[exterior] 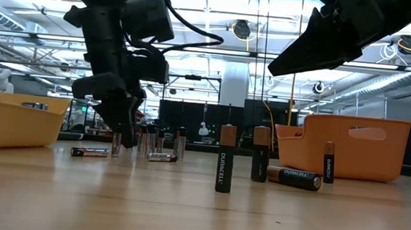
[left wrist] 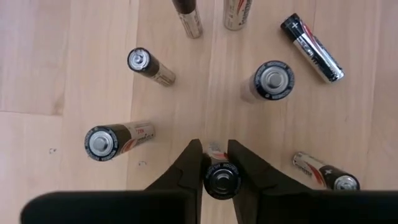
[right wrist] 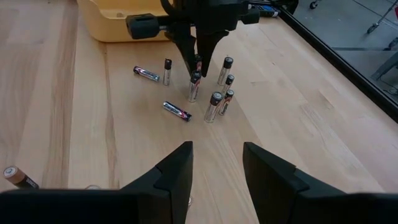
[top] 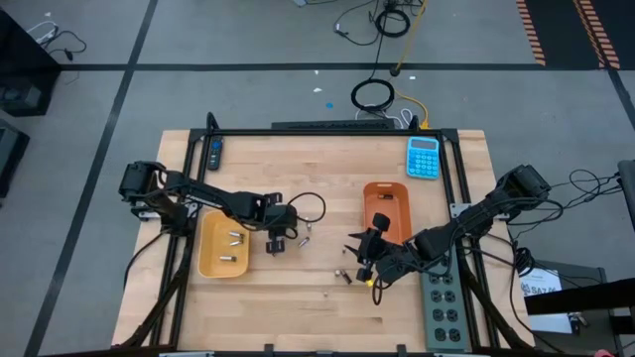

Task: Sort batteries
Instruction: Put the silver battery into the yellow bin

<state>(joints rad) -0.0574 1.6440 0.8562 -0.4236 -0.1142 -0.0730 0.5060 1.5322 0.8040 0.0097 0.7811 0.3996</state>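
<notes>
Pale, planked wooden table with a fine straight grain, framed by thin black rails. At far left, a smooth yellow plastic tray, rounded at the corners, with three small batteries lying on its floor. Just beside it to the right, the left gripper, matte black with tapering wedge-shaped fingers, pointed down over a loose cluster of batteries and closed narrowly around one upright cell, seen end-on as a dark disc with a shiny ring. Around it, slim cylinders with silvery-grey wraps, red and black markings and bright metal caps: most standing on end, two lying flat on the wood. Further right, near the table's middle, a second, smaller group: thicker copper-topped black cells printed DURACELL, three upright and one on its side, glossy against the dull wood. Above and beside these, the right gripper, same angular black plastic, fingers spread apart with bare wood showing between them, holding nothing and hanging clear of the table. Behind it, an orange plastic tray with a moulded handle slot in its wall, contents hard to make out. Farther back right, a blue calculator; along the right edge, a grey-green power strip with a row of sockets.
</notes>
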